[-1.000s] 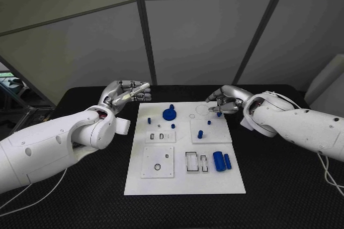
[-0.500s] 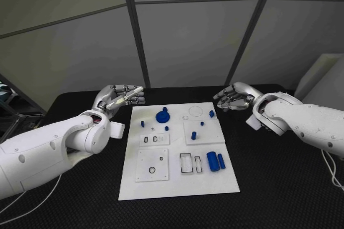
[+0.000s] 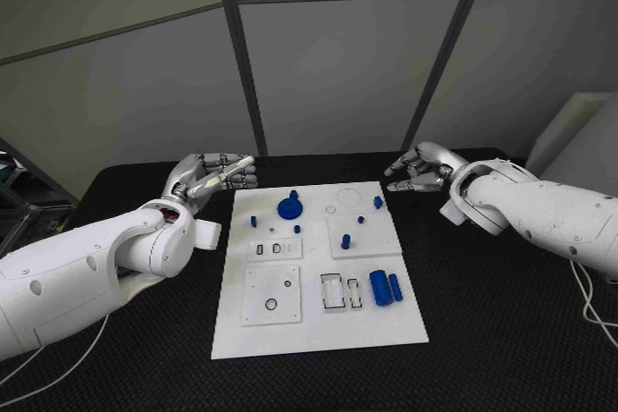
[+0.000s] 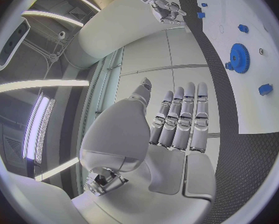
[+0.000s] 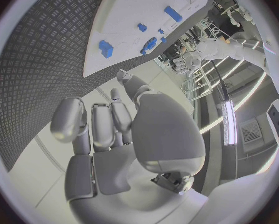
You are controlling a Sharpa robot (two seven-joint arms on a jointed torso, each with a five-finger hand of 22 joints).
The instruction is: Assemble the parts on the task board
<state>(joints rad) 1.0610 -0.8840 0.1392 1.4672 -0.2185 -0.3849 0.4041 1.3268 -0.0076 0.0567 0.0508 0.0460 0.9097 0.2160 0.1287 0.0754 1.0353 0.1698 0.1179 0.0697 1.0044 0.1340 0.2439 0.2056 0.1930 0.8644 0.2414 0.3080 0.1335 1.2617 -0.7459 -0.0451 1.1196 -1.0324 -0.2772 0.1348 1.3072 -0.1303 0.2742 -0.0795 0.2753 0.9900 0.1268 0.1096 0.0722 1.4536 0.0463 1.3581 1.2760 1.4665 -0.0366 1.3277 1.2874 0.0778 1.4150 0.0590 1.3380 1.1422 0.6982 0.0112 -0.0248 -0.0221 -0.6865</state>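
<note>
Hovering beside the far left corner of the task board (image 3: 322, 332), the left hand (image 3: 212, 173) is showing in the head view with its fingers raised and nothing visibly gripped. Across the board, the right hand (image 3: 419, 170) is hanging just off the far right corner, fingers loosely curled, and whether anything small is pinched there cannot be told from this view. On the board itself, a blue gear (image 3: 291, 206) is sitting near the far edge, small blue pegs (image 3: 346, 241) are standing or lying around the middle, and two blue cylinders (image 3: 385, 288) are lying side by side toward the right edge. Several outlined slots (image 3: 341, 290) near the middle and near edge are looking unfilled, so the assembly seems to be at an early or middle stage, with most parts apparently waiting to be seated.

Turning to the left wrist view, the left hand (image 4: 176, 119) is holding its fingers straight and close together, empty, with the board's corner (image 4: 251, 99) and the gear (image 4: 240, 57) lying beyond them.

Looking through the right wrist view, the right hand (image 5: 108, 129) is keeping its fingers apart and extended with nothing between them, so it is reading as open. The board (image 5: 121, 40) and a few blue pegs (image 5: 106, 48) are lying past the fingertips, well apart from them.
</note>
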